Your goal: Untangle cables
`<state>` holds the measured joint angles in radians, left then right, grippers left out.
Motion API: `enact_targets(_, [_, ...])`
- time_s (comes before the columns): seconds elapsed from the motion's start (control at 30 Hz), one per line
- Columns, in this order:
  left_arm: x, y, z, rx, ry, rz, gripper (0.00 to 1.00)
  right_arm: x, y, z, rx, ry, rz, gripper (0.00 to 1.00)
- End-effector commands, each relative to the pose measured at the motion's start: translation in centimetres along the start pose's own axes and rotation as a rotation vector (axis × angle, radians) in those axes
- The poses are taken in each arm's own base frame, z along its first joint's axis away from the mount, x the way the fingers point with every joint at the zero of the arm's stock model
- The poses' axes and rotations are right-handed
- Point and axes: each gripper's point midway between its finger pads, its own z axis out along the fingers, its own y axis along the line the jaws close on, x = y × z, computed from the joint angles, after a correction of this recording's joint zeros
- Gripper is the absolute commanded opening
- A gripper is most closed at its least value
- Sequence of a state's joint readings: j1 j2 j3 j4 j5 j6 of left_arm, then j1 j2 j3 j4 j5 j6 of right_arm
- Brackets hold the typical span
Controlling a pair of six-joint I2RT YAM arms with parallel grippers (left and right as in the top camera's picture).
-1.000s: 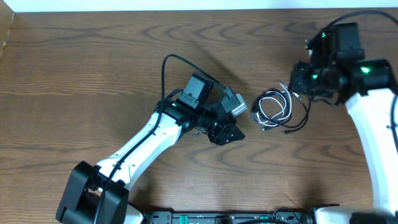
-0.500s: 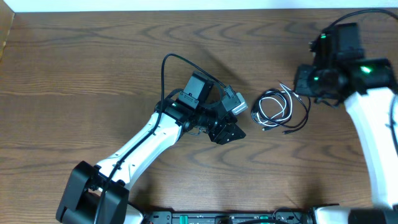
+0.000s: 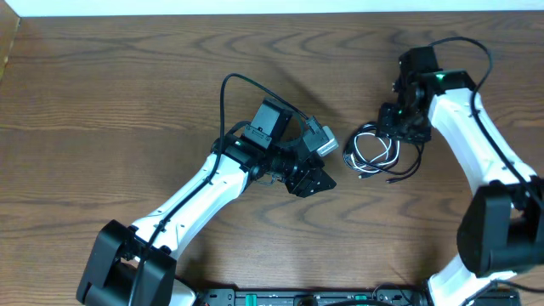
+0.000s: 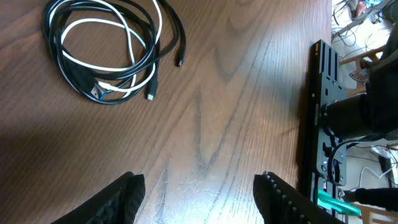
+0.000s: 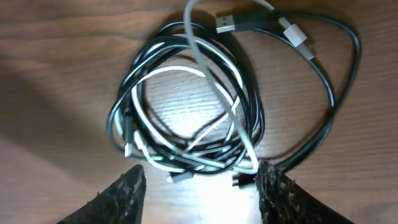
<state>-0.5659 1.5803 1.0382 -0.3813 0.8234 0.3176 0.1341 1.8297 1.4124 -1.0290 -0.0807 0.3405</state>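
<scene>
We see the right gripper (image 3: 391,127) has swung in from the right and now hangs over the cables (image 3: 378,153), jaws newly spread, pinching nothing. The cables haven't shifted on the tabletop (image 3: 127,102) and are still tangled, so we judge a fresh grab is coming. The right wrist view shows black and white strands interlaced and the plugs (image 5: 233,23); overhead doesn't. The left gripper (image 3: 310,181) sits well apart, jaws spread, empty.
</scene>
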Motion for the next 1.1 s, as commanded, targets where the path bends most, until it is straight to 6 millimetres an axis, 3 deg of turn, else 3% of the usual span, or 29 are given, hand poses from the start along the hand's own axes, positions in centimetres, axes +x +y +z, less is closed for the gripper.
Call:
enact_targets(0.0, [0.0, -0.1, 0.0, -0.004, 0.001, 0.002, 0.61, 0.4, -0.3, 2.0, 0.024, 0.046, 0.026, 0.53])
enact_targets(0.23, [0.5, 0.1, 0.0, -0.017, 0.021, -0.013, 0.61, 0.7, -1.3, 4.6, 0.086, 0.096, 0.078, 0.53])
enact_targets(0.37, [0.9, 0.2, 0.0, -0.026, 0.035, -0.023, 0.61, 0.6, -1.7, 5.1, 0.110, 0.095, 0.094, 0.48])
enact_targets(0.47, [1.0, 0.4, 0.0, -0.035, 0.040, -0.025, 0.61, 0.6, -1.0, 4.9, 0.083, 0.094, 0.056, 0.44])
enact_targets(0.63, [1.0, 0.5, -0.1, -0.044, 0.040, -0.022, 0.61, 1.1, -0.8, 5.0, 0.099, 0.105, 0.091, 0.50])
enact_targets(0.77, [1.0, 0.5, 0.0, -0.044, 0.040, -0.023, 0.61, 1.3, -2.3, 5.3, 0.175, 0.091, 0.131, 0.55])
enact_targets(1.03, [1.0, 0.5, 0.0, -0.044, 0.042, -0.024, 0.61, 3.1, -4.0, 7.2, 0.234, 0.104, 0.153, 0.54])
enact_targets(1.07, [1.0, 0.5, -0.1, -0.044, 0.042, -0.024, 0.61, 3.1, -3.9, 7.3, 0.229, 0.105, 0.150, 0.41])
